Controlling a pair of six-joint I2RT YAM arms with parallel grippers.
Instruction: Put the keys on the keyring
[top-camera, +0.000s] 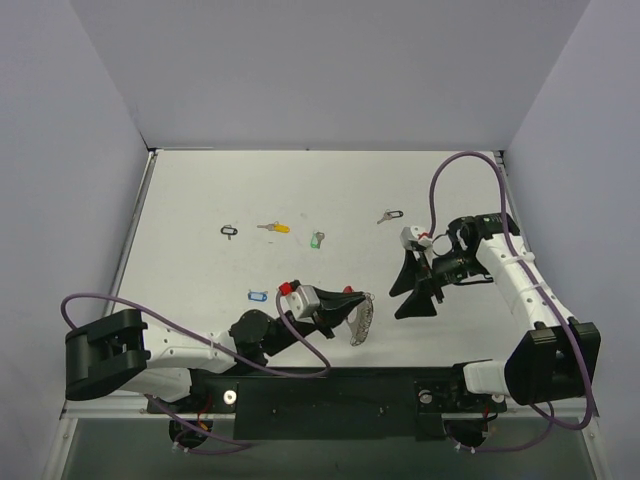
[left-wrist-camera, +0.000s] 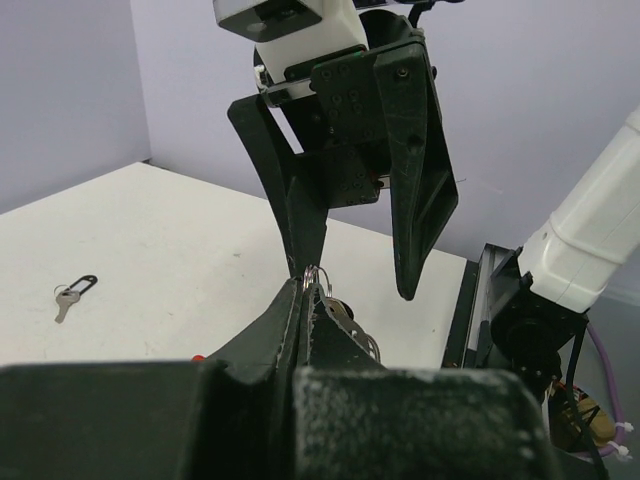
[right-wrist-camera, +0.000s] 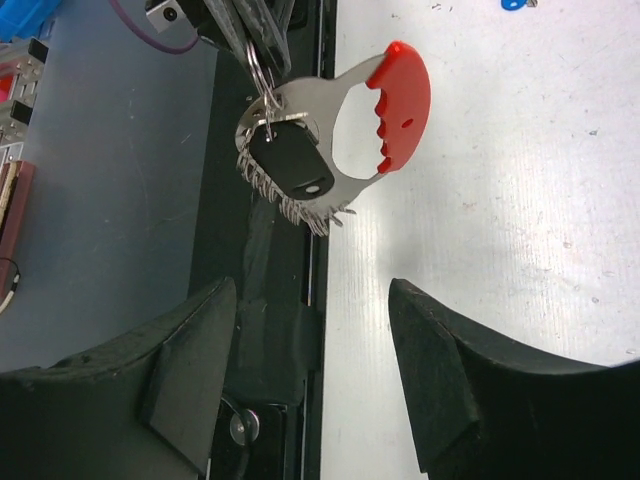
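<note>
Red plastic grip on a toothed silver plate: the keyring (right-wrist-camera: 400, 105) hangs from the left tool (right-wrist-camera: 255, 35), which is clamped tight on its wire ring, over the counter's (top-camera: 200, 190) near edge. A black tag (right-wrist-camera: 295, 165) hangs on that ring. The right tool (right-wrist-camera: 310, 300) stands wide just beside it, gripping nothing. We count five keys (top-camera: 272, 227) loose on the smooth white counter, well apart, with black, yellow, green and blue tags.

The top camera looks down from high behind over the whole table (top-camera: 200, 190); the wrist cameras, close in, face each other and share the keyring (right-wrist-camera: 400, 110)
</note>
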